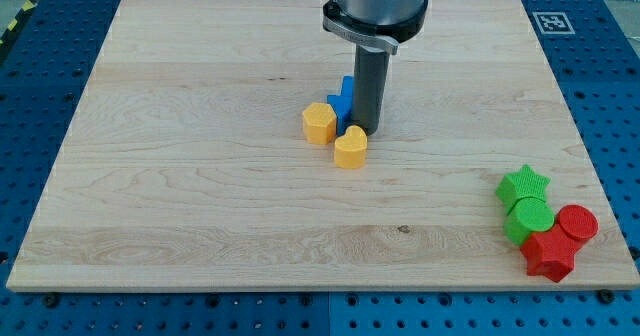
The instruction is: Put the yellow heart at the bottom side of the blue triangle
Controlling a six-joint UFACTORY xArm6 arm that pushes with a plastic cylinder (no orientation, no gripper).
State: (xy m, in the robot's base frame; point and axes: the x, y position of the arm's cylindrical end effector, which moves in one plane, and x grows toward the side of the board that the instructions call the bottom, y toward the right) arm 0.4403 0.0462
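Wooden tabletop on a blue perforated bench, mostly bare toward the view's left, top and bottom. No claw on this arm, so nothing to open or shut: just a dark rod, with my tip down just right of the blue triangle, and just above and right of the yellow heart. Yellow hexagon beside the triangle's left. Heart directly below the triangle. Well apart, near the bottom-right edge: green star, green cylinder, red cylinder, red star, all bunched together.
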